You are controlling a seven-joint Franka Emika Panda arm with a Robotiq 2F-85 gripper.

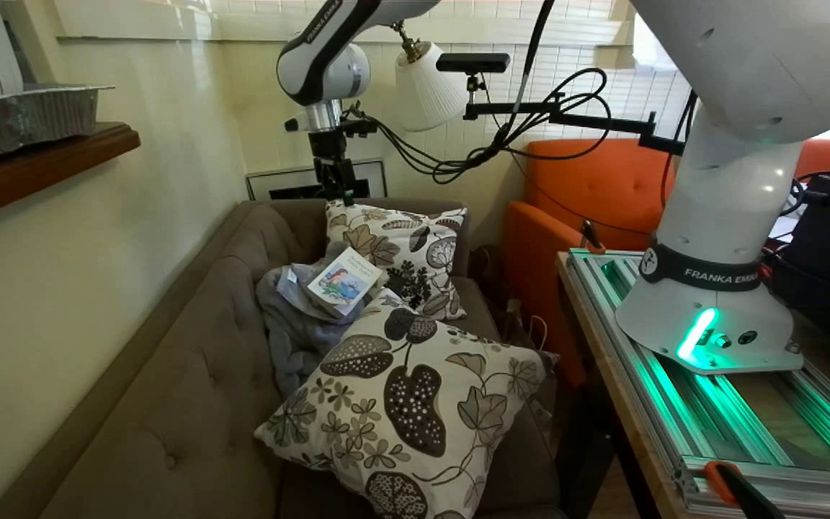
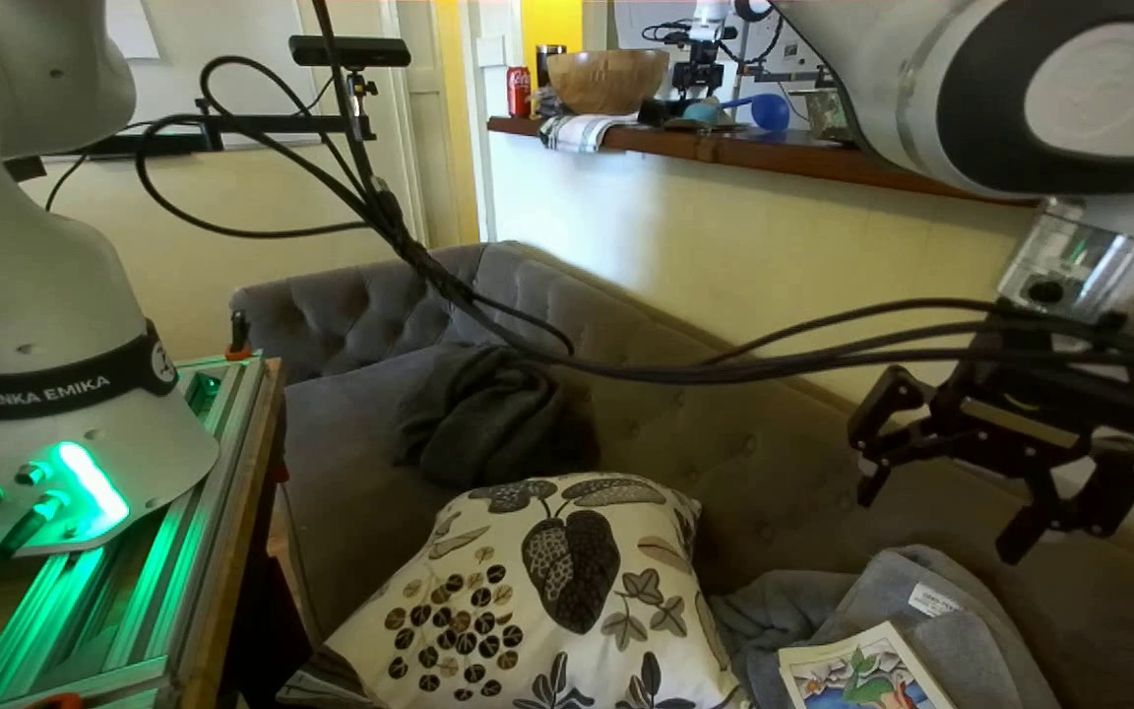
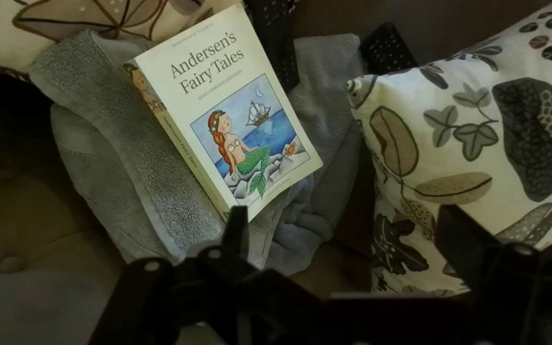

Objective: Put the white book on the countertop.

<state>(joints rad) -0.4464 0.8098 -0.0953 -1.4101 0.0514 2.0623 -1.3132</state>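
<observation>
The white book (image 1: 345, 282), with a mermaid picture on its cover, lies slightly tilted on a grey cloth (image 1: 287, 346) on the sofa. It is cut off at the bottom of an exterior view (image 2: 862, 670) and shows whole in the wrist view (image 3: 228, 115). My gripper (image 2: 941, 517) is open and empty above the cloth and book. In the wrist view my gripper (image 3: 343, 211) has its left fingertip overlapping the book's lower corner in the picture; the book is not between the fingers. The countertop (image 1: 62, 166) is a brown ledge on the wall, also seen in an exterior view (image 2: 705, 146).
Leaf-patterned cushions (image 1: 415, 245) (image 2: 528, 611) lie beside the book. A foil tray (image 1: 26, 119) sits on the countertop. A wooden bowl (image 2: 606, 81), red can (image 2: 518, 91) and blue ladle (image 2: 770, 112) also stand there. A lamp (image 1: 426, 86) hangs behind the arm.
</observation>
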